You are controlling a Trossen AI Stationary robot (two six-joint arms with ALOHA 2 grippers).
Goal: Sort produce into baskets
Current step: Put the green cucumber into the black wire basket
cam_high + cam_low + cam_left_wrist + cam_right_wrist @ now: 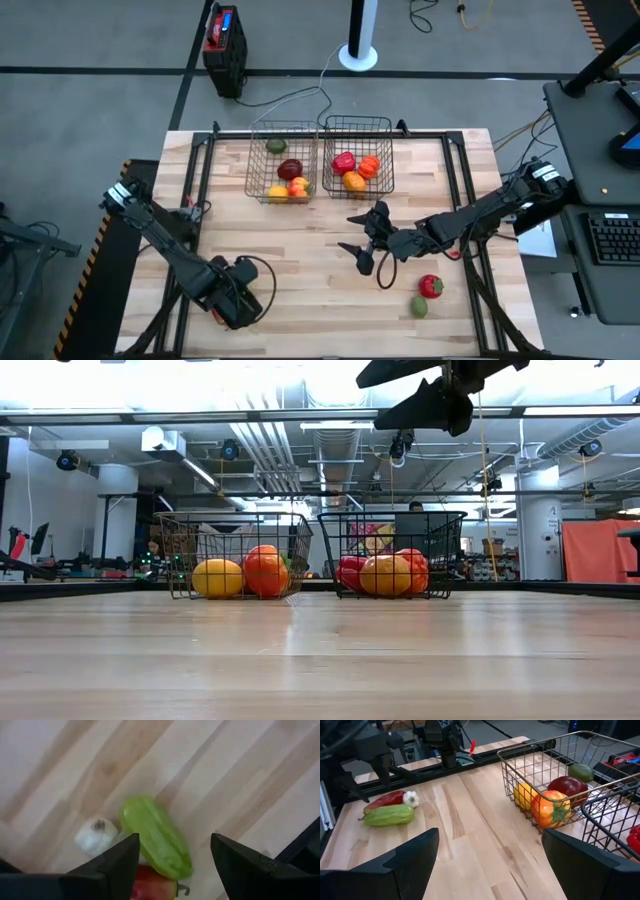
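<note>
The left gripper (172,857) hung low over the near left part of the wooden table (300,250), its two dark fingers (120,862) spread apart with nothing between them. Just beyond the fingertips, in the gap between them, lay a long green pepper (156,836). A white garlic bulb (96,835) sat just beside the pepper, ahead of one finger, and a red pepper (152,887) lay closest in, partly hidden between the fingers. None of the three touched the fingers, as far as the wrist view showed.

The right gripper (362,243) hovered above the middle of the table, fingers (407,857) also spread wide and empty. Ahead of them, off to one side, stood the left basket (547,785) holding a yellow piece (524,795), an orange-red tomato-like piece (550,809), a dark red one (567,786) and a green one (580,771). Far beyond the other fingertip the same green pepper, garlic and red pepper showed under the left arm.

From above, the right basket (358,160) stood close beside the left basket with a narrow gap between them and held red and orange produce (355,170). Behind the right gripper, near the table's near right part, a red piece (430,286) and a small green piece (419,307) lay close together; whether they touched was hard to judge.
</note>
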